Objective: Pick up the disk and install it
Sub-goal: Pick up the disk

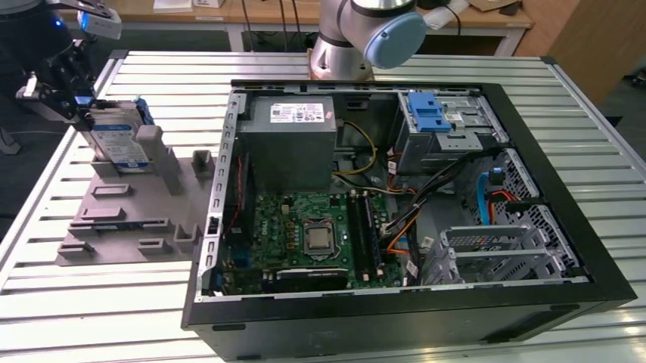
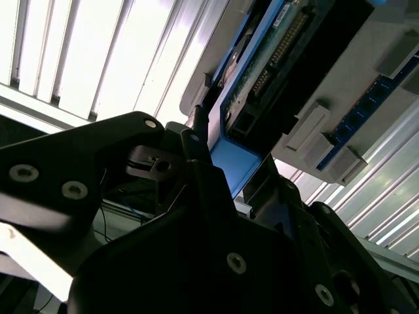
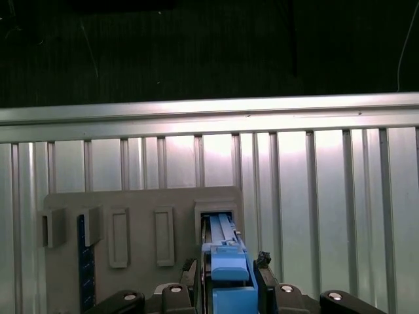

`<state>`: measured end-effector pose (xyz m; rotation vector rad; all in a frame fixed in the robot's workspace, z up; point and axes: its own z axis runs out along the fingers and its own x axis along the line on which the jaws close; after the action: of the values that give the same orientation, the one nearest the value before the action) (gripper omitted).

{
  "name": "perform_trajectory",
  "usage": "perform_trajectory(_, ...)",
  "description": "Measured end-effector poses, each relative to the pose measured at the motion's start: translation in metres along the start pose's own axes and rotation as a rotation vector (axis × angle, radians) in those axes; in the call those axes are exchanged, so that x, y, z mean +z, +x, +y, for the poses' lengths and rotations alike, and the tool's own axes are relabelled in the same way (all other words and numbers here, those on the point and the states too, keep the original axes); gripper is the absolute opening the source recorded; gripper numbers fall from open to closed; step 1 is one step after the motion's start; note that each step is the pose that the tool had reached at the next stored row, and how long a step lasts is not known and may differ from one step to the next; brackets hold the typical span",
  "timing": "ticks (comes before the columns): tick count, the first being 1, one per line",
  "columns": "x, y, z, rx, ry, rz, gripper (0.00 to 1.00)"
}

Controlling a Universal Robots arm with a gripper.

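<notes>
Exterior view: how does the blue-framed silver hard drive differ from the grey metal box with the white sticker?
The silver hard drive stands on edge outside the black case; the grey metal box sits inside it. The drive is thinner and smaller than the box. Both are rectangular.

Bright light (glare on table (image 2: 131, 65))

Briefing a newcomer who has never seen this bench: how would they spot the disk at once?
Find the open computer case; to the exterior view's left of it lies a grey fixture plate. The disk stands on edge at its far end, with the gripper at it. It alone is silver with a white-and-blue label and blue bracket.
</notes>
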<state>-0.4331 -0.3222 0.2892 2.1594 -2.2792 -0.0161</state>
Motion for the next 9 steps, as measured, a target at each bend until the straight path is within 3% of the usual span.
perform_trajectory(9, 0.0002, 0.0001, 0.0, 0.0, 0.0, 0.0001, 0.45)
